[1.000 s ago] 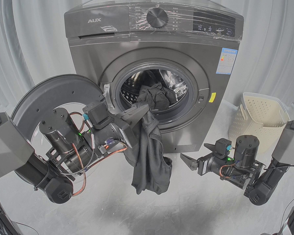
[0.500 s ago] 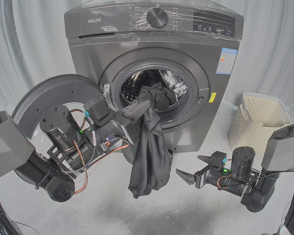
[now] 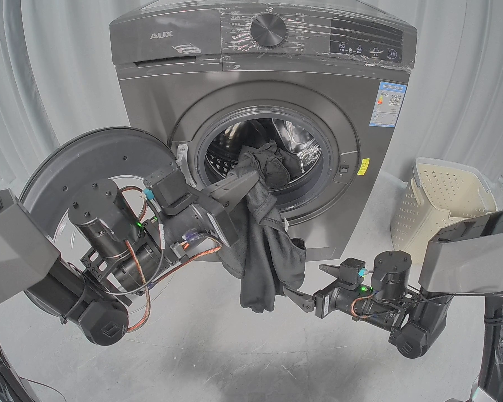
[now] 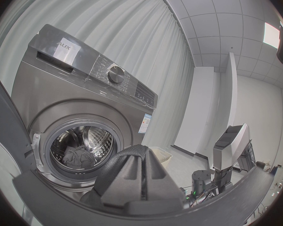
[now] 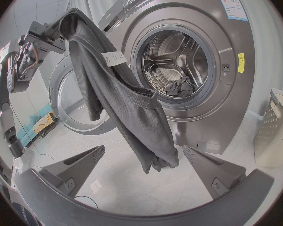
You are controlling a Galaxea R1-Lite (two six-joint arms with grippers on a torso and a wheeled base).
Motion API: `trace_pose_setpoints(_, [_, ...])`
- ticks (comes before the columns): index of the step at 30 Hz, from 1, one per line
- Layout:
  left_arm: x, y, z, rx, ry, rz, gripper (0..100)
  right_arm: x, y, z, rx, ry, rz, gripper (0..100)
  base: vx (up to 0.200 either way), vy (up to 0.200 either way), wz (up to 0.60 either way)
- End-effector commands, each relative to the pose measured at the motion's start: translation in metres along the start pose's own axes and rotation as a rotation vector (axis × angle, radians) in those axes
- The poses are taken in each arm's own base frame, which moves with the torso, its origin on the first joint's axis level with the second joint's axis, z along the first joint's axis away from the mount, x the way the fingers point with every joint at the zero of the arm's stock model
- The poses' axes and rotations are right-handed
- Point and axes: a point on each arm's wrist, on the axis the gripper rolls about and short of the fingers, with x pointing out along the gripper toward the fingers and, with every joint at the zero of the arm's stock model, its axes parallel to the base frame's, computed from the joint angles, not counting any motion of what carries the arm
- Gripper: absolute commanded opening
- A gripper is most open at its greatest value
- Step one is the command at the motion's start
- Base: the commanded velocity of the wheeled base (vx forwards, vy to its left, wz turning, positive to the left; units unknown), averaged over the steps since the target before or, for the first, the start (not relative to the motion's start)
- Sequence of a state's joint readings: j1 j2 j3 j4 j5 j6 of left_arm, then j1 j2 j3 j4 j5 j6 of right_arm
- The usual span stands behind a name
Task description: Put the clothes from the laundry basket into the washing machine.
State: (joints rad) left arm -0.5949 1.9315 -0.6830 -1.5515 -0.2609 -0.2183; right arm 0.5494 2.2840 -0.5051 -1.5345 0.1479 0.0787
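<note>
A black garment (image 3: pixel 268 247) hangs from my left gripper (image 3: pixel 248 180), which is shut on its top just in front of the washing machine's (image 3: pixel 262 85) open drum. In the left wrist view the cloth bulges over the shut left gripper (image 4: pixel 143 156). Another dark garment (image 3: pixel 271 166) lies inside the drum (image 5: pixel 176 63). My right gripper (image 3: pixel 307 280) is low on the right and open. In the right wrist view the hanging garment's (image 5: pixel 129 104) lower end dangles between the spread fingers of the right gripper (image 5: pixel 141 149).
The round machine door (image 3: pixel 89 163) stands swung open to the left, behind my left arm. A cream laundry basket (image 3: pixel 447 207) stands on the floor right of the machine, its inside partly in view. Grey floor lies open in front.
My right arm has moved left and lower, up to the garment's hanging end. The garment's lower part has swung up and to the right. The left gripper rose slightly.
</note>
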Motion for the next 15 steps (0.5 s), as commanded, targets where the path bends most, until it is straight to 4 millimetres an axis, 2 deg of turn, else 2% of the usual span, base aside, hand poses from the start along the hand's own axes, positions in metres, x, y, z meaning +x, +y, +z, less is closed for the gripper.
trace_pose_setpoints(1, [0.001,0.000,0.000,-0.001,-0.002,-0.001,0,0.020,-0.004,-0.007,0.000,-0.010,0.002,100,0.000,0.000,0.00])
trace_pose_setpoints(7, [0.001,0.000,0.000,0.000,-0.003,-0.003,0,0.040,-0.006,-0.011,-0.007,-0.042,0.010,100,0.000,0.000,0.00])
trace_pose_setpoints(8, [0.001,0.000,0.000,-0.002,-0.004,-0.001,0,0.042,-0.005,-0.009,-0.011,-0.057,0.016,0,0.000,0.000,0.00])
trace_pose_setpoints(11, [0.000,0.000,-0.001,-0.003,0.001,-0.002,0,0.046,0.004,-0.006,-0.019,-0.073,0.055,0,0.000,0.000,0.00])
trace_pose_setpoints(15, [-0.001,0.001,-0.002,-0.004,0.008,0.004,0,0.045,0.005,-0.005,-0.018,-0.077,0.063,0,0.000,0.000,0.00])
